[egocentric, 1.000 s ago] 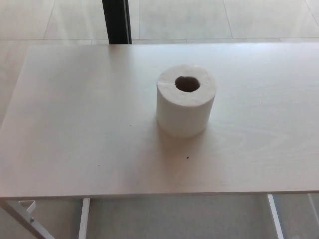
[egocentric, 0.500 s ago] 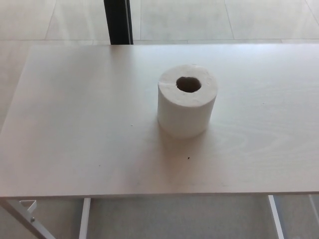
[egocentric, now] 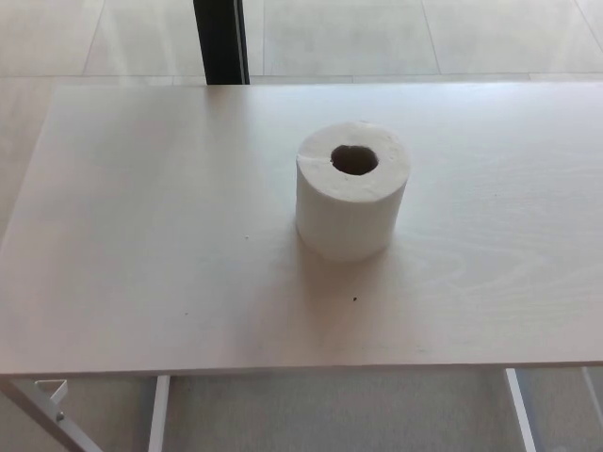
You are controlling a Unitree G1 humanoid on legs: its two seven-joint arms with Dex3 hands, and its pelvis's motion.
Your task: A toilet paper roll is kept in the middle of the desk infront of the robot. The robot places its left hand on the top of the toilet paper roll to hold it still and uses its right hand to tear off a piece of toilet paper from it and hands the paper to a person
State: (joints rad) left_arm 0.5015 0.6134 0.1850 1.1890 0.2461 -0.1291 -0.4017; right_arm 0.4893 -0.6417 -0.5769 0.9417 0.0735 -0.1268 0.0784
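Fingers out of view; cylindrical toilet paper roll (egocentric: 350,212) upright on woodgrain desk (egocentric: 141,235).

1. The place looks like an office or lab room, bare and plain.
2. A pale wood-grain surface (egocentric: 141,235) stands on white metal legs (egocentric: 157,414).
3. Large glossy floor tiles (egocentric: 339,38) lie beyond it, beside a dark upright post (egocentric: 220,41).

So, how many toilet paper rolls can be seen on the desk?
1. The toilet paper roll stands upright near the middle of the desk, its hole facing up. Nothing on the desk could hide another one.
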